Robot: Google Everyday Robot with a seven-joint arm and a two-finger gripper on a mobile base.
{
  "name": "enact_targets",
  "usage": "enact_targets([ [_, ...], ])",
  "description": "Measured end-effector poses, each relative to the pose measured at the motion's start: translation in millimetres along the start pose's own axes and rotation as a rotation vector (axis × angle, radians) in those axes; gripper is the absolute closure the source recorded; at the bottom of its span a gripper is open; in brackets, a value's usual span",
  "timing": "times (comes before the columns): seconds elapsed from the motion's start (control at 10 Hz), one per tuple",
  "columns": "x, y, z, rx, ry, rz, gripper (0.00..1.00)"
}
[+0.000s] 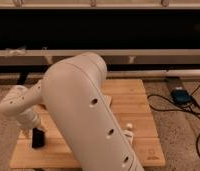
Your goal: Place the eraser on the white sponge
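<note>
The eraser is a small black block on the front left of the wooden table. My gripper hangs at the end of the pale arm, right above and against the eraser's top left. The arm's bulk fills the middle of the view. The white sponge is hidden behind the arm.
A small white object pokes out on the table beside the arm, at the right. A blue device with black cables lies on the carpet to the right of the table. A dark shelf unit runs along the back.
</note>
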Motion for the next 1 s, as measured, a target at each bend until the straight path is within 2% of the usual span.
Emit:
enact_targets([
  [0.1, -7.1, 4.1, 6.5, -0.01, 0.012, -0.007, 0.35],
  [0.4, -18.7, 5.3, 18.5, -0.009, 0.037, -0.013, 0.35],
  [1.0, -24.7, -5.0, 40.1, -0.007, 0.076, -0.005, 0.35],
])
